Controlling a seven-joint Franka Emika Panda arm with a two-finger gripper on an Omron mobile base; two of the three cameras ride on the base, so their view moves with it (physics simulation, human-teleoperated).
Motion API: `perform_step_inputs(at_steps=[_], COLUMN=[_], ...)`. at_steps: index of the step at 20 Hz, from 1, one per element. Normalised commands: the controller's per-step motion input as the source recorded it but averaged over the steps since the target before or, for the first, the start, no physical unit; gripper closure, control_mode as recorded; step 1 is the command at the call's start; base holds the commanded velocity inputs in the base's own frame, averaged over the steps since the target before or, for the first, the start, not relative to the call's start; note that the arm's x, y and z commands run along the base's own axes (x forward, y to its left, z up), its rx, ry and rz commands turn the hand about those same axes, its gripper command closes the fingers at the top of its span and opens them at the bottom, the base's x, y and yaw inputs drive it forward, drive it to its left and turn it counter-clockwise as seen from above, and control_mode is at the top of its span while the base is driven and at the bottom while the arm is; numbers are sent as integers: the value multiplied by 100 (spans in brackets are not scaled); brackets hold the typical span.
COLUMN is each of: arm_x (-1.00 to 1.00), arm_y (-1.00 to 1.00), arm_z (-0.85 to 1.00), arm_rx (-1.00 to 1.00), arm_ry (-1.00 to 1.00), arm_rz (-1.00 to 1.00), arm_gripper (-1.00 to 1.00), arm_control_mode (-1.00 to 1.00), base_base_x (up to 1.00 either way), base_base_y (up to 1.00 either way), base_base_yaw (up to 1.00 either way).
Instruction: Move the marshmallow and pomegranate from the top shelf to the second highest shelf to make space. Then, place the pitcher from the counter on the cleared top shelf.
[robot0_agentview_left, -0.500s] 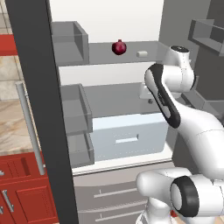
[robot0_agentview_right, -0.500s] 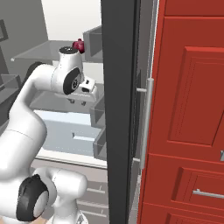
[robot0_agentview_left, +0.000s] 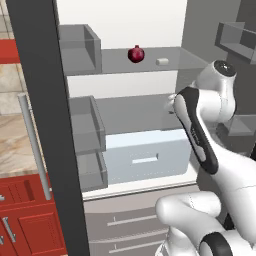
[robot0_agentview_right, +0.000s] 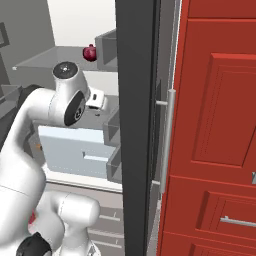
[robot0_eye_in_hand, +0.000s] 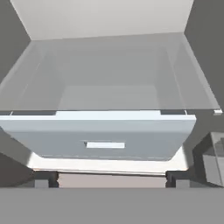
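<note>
White drawer front (robot0_agentview_left: 145, 157) with handle slot (robot0_eye_in_hand: 105, 145); grey door bins (robot0_agentview_left: 86, 132); red cabinet (robot0_agentview_right: 215, 130).

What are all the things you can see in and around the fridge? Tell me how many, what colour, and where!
pomegranate: one, dark red, on the top shelf, left of the marshmallow.
marshmallow: one, off-white, on the top shelf, apart from the fruit.
second shelf: one, grey, below the top shelf, nothing seen on it.
drawer: one, pale blue-white with a handle slot, under the second shelf.
door bins: several, grey, on both open doors.
door handles: two, silver, one on each dark fridge door edge.
cabinets: red, beside the fridge.
arm: one, white with dark joints, in front of the shelves.
tool: its dark tips point at the drawer, holding nothing.
</note>
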Motion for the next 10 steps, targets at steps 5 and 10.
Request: perform_step_inputs(at_steps=[5, 10], arm_x=[-19, -4], arm_y=[3, 6], arm_z=[40, 64], arm_rx=[0, 0], arm_ry=[-49, -32], arm_rz=[0, 0], arm_gripper=[-100, -100], arm_control_mode=[-100, -100], base_base_x=[0, 0], base_base_y=[0, 0], base_base_yaw=[0, 0])
